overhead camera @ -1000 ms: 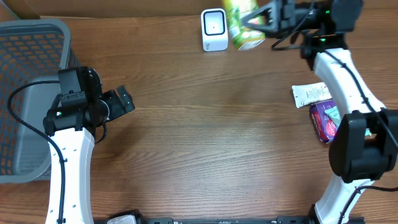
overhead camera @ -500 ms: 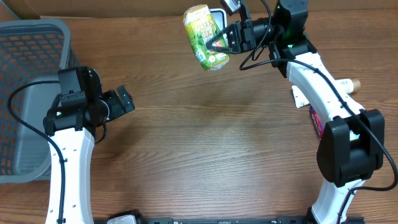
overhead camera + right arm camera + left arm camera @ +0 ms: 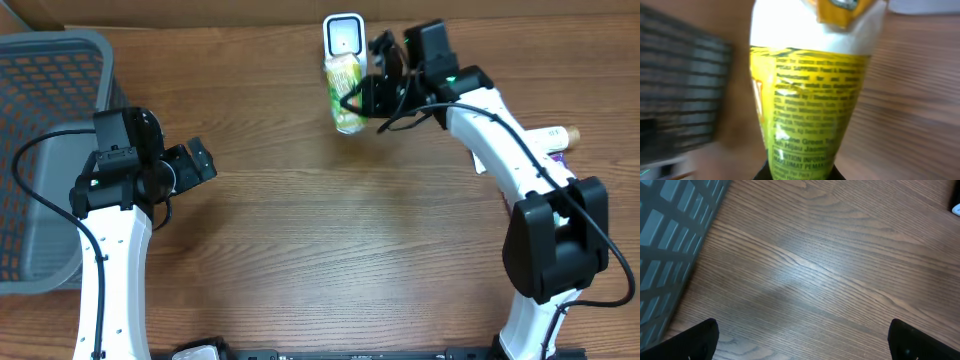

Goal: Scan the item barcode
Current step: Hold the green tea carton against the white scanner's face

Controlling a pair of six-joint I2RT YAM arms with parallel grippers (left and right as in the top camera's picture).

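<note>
Overhead, near to far. Left jaws, spread wide and holding nothing, hang over bare wood of the surface [image 3: 300, 230] near its left edge, beside a grey basket [image 3: 60, 45]. The right arm [image 3: 500, 130] extends from the right edge toward the far edge. Right jaws are pinching a green-yellow pouch [image 3: 345, 95], held just in front of the white scanner [image 3: 343, 35] at the far edge. Right wrist view: the pouch's fine print is mid-frame, the basket blurred at left.
</note>
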